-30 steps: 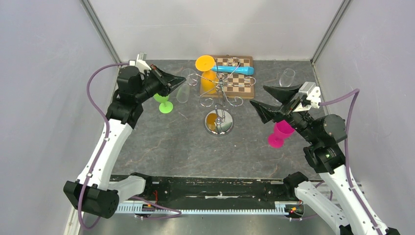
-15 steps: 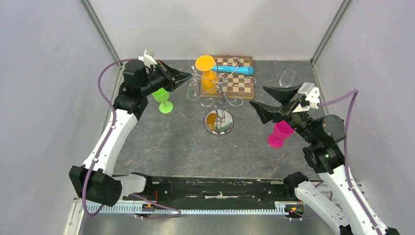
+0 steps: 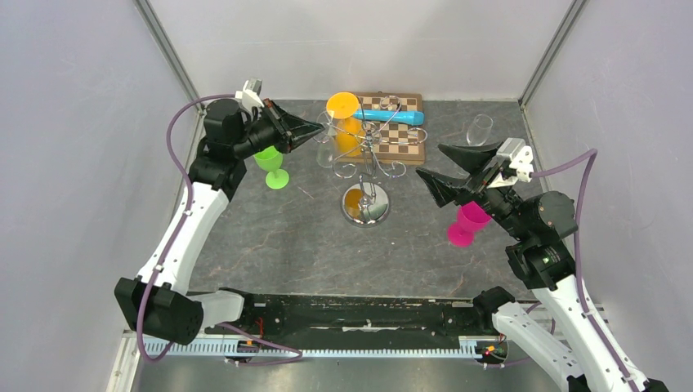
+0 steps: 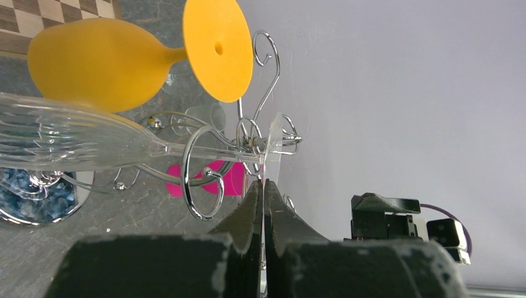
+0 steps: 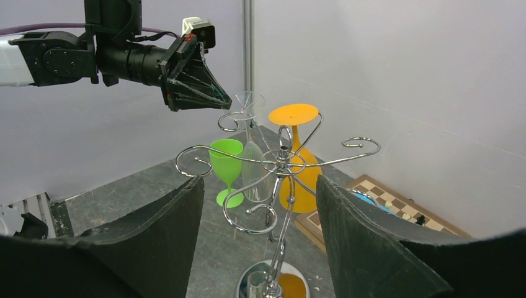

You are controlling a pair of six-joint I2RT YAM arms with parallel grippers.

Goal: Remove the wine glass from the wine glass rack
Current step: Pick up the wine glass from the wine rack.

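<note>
Left tool (image 4: 263, 186) is pinching the wine glass (image 4: 74, 139) foot, for sliding it off the wine glass rack (image 5: 283, 153); right tool (image 3: 433, 162) is hovering released.

Top cam overhead looking down, L wrist close on wine glass rack (image 4: 250, 141), R wrist farther, all share it

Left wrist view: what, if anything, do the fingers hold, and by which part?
The clear wine glass, seemingly pinched at the edge of its foot by the left gripper.
</note>
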